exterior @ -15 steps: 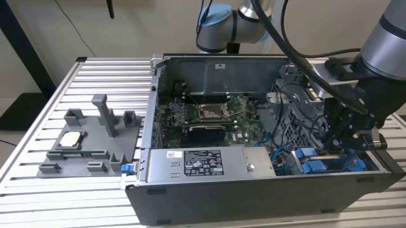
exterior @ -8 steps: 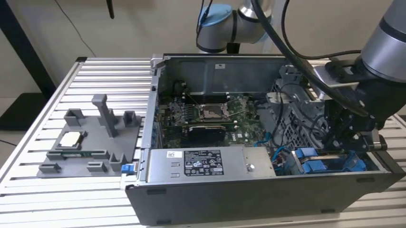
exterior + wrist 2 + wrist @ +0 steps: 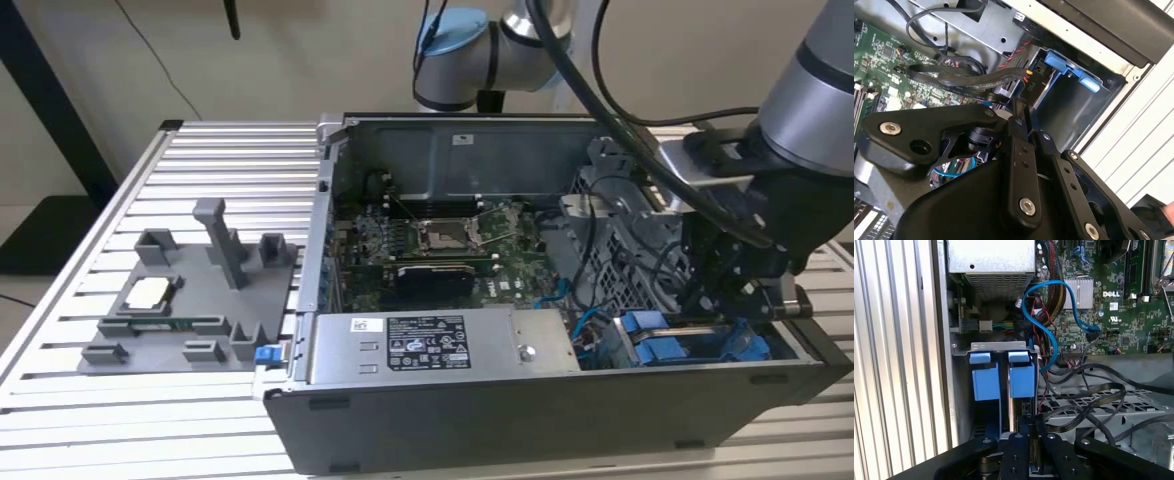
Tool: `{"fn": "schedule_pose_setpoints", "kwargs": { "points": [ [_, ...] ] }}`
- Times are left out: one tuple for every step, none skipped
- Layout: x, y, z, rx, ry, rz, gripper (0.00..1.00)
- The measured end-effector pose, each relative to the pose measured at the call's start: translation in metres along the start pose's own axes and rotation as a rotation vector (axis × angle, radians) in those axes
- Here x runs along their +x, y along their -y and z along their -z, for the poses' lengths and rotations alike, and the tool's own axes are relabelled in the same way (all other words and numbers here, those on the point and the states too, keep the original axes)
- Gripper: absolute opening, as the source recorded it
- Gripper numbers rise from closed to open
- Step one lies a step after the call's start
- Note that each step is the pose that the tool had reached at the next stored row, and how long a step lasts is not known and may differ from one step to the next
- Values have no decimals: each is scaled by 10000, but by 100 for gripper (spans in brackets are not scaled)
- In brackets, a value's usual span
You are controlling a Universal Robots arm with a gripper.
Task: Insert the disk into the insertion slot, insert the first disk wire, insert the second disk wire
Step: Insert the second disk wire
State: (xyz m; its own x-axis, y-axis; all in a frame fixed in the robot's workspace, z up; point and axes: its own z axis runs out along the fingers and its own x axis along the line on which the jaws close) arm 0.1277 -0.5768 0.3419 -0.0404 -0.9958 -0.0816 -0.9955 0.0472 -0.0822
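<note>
My gripper (image 3: 717,305) reaches down into the open computer case at the exterior view's right, right over the insertion slot (image 3: 607,345). In both wrist views its black fingers (image 3: 1019,145) are shut on the black plug of a flat black disk wire (image 3: 1074,417), which loops away over the perforated cage. The plug (image 3: 1026,412) sits just behind the blue plastic pieces (image 3: 1021,379) that stand side by side in the grey slot (image 3: 999,345). A blue carrier end (image 3: 1069,67) also shows in the bay. The disk's silver edge shows between the blue pieces.
The large labelled silver power-supply box (image 3: 441,345) lies along the case's front. A blue cable (image 3: 1046,315) curls over the motherboard (image 3: 1124,305). A grey fixture tray (image 3: 187,300) sits on the slatted table (image 3: 80,400) at the exterior view's left.
</note>
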Motion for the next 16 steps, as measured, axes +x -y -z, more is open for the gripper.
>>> {"fn": "schedule_pose_setpoints", "kwargs": {
  "points": [
    [0, 2, -1, 0, 1, 0, 16],
    [0, 7, -3, 1, 2, 0, 16],
    [-1, 10, -5, 1, 3, 1, 16],
    [0, 10, -5, 0, 1, -1, 16],
    [0, 10, -7, 0, 0, -1, 16],
    [0, 10, -11, 0, 1, -2, 16],
    [0, 10, -13, 1, -1, -1, 16],
    [1, 10, -16, 0, -2, -1, 16],
    [2, 10, -20, 0, 2, -2, 16],
    [2, 9, -22, 0, 13, -3, 16],
    [1, 9, -28, -2, 58, -7, 16],
    [2, 9, -33, -2, 72, -8, 16],
    [2, 9, -30, -2, 71, -8, 16],
    [1, 9, -28, -2, 69, -8, 16],
    [1, 9, -26, -2, 67, -8, 16],
    [1, 9, -26, -2, 72, -9, 16]
  ]
}}
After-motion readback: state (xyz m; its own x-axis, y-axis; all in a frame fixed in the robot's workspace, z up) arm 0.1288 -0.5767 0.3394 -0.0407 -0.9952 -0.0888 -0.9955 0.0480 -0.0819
